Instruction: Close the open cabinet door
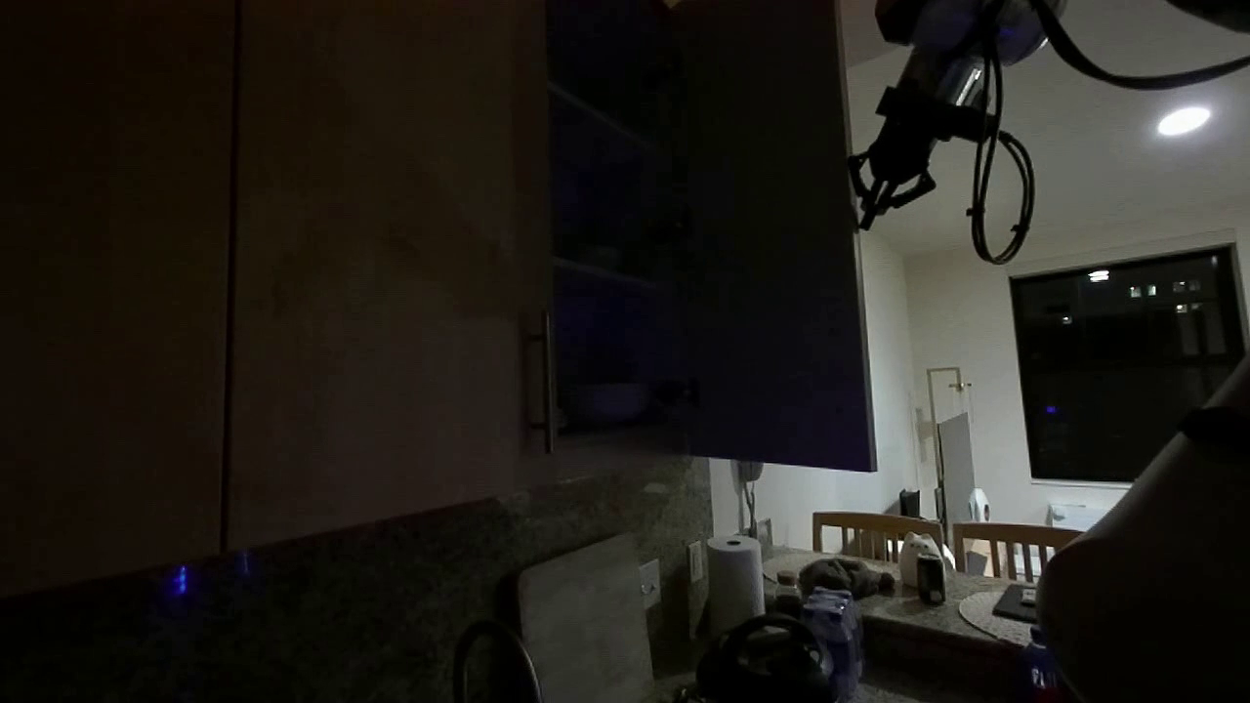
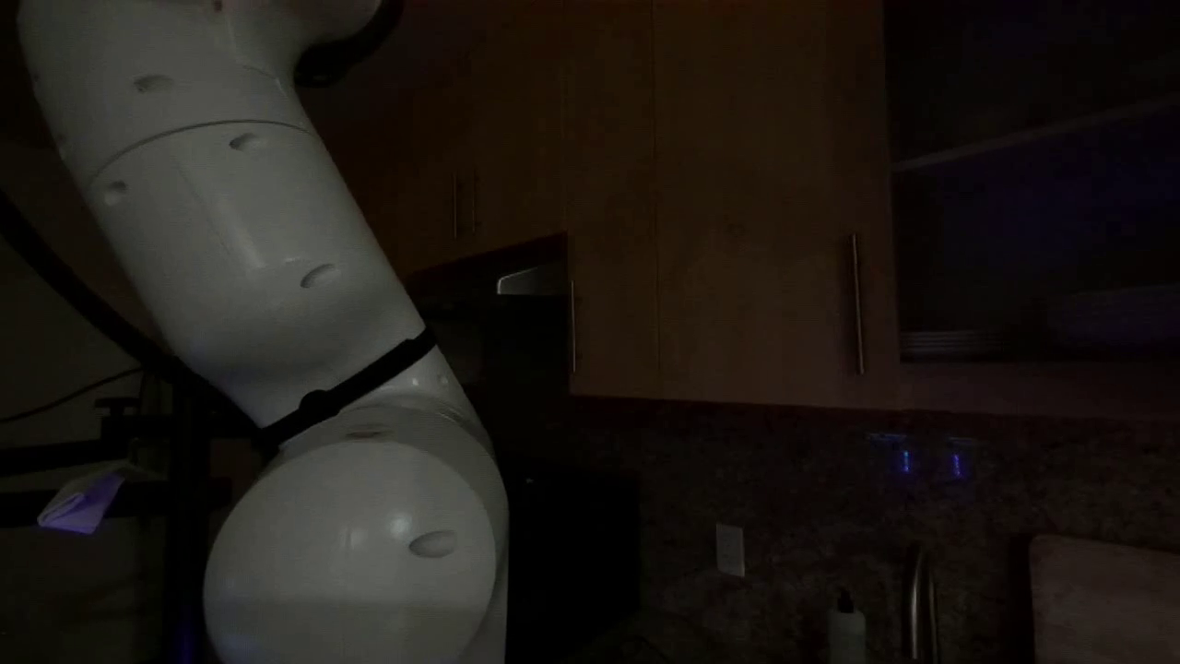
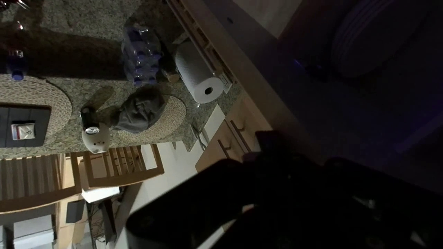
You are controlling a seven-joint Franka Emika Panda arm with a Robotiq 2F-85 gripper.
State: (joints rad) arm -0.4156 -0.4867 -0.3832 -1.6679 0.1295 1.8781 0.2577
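The cabinet door (image 1: pixel 781 293) stands wide open in an exterior view, its dark bluish inner face showing. Its handle is hidden there. In the wrist view the door's tan edge (image 3: pixel 254 88) runs diagonally, with a bar that looks like its handle (image 3: pixel 193 38) beside it. My gripper (image 1: pixel 868 220) is at the door's free outer edge, high above its lower corner. Its fingertips look together with nothing between them; contact with the door is unclear. In the wrist view the gripper (image 3: pixel 268 138) is a dark silhouette over the door edge. The matching closed door (image 1: pixel 391 273) also shows (image 2: pixel 774 203).
The open cabinet holds a bowl (image 1: pixel 605 400) and stacked plates (image 3: pixel 360 38). Below are a cutting board (image 1: pixel 586 615), paper towel roll (image 1: pixel 734 586), bottle pack (image 1: pixel 832 635) and faucet (image 2: pixel 917 599). Chairs (image 1: pixel 879 532) stand beyond the counter. A smaller pair of tan doors (image 3: pixel 221 145) is farther off.
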